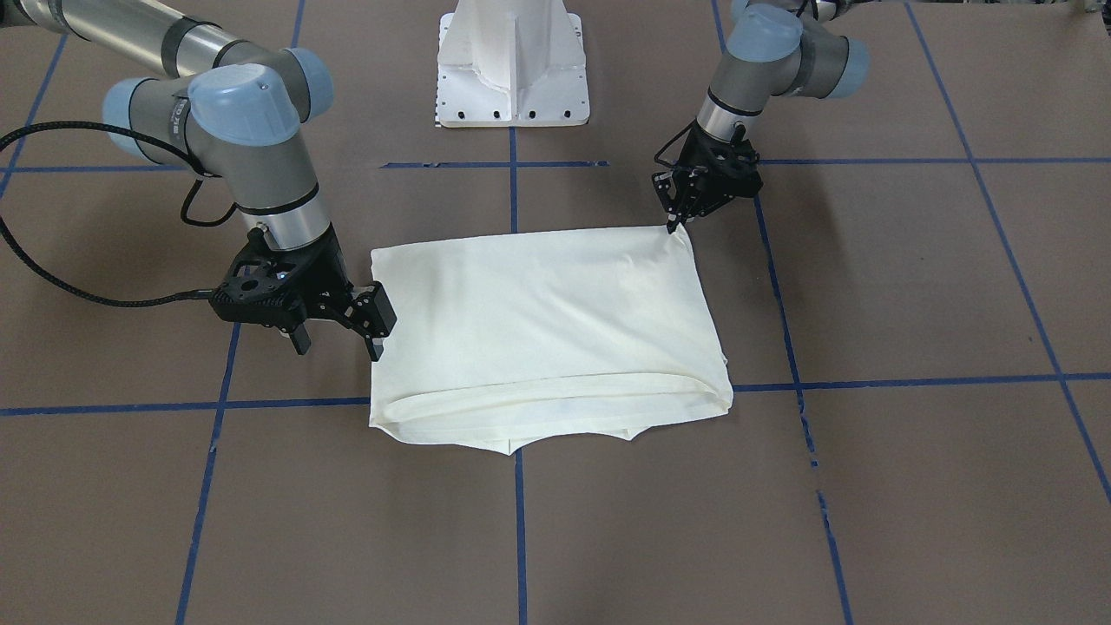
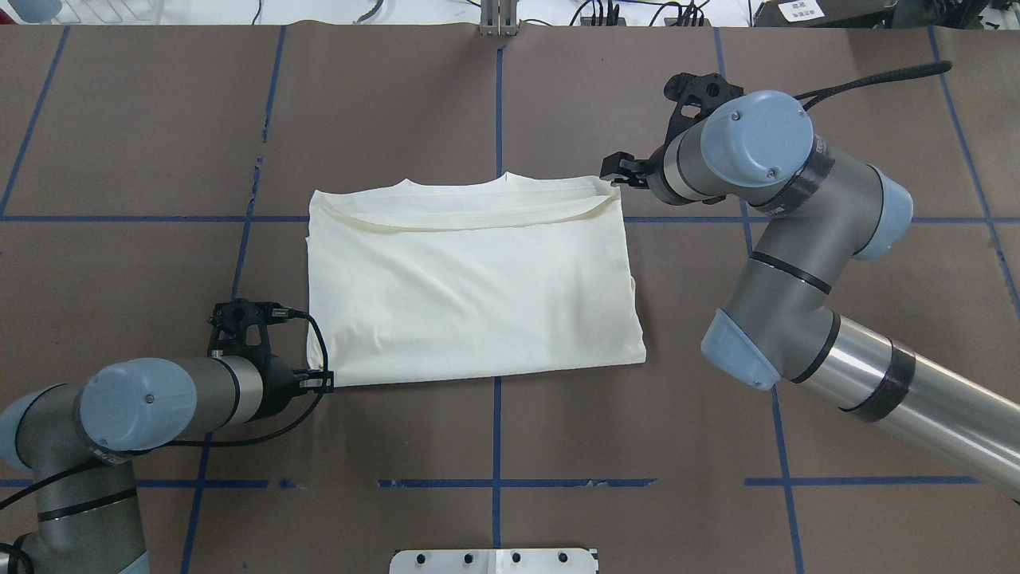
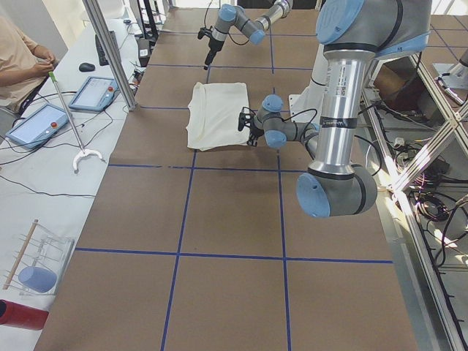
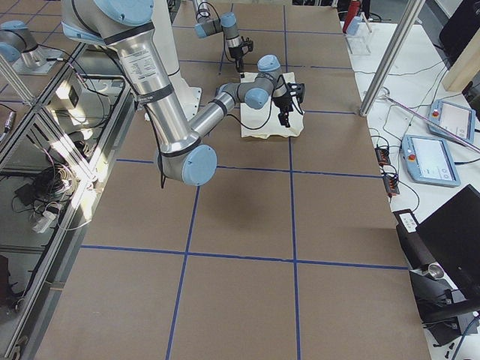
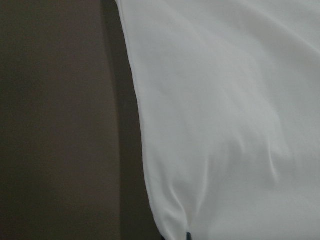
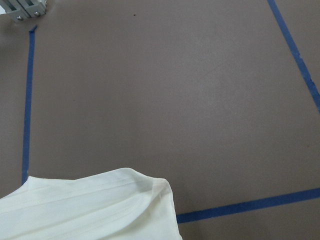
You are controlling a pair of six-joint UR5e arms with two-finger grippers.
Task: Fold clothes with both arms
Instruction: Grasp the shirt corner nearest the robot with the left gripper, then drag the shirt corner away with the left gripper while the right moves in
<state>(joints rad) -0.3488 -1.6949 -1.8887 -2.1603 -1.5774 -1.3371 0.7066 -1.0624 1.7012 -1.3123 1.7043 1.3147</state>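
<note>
in the front-facing view the cream shirt [image 1: 538, 321] lay folded centre-frame; left tool [image 1: 673, 227] pinched its upper-right corner, right tool [image 1: 338, 341] gaped empty at its left edge. a one-sided pull could undo the fold.

Silver-grey arms [image 2: 797, 263], pale blue joint caps [image 2: 755, 138], seemingly braided black cables [image 2: 876, 79].

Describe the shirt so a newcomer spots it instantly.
On the brown table gridded with blue tape, look at the centre, between the left gripper and the right gripper. The shirt lies there folded into a flat rectangle, plain side up. It is the only soft cream-white thing; the white pedestal base nearby is rigid.
</note>
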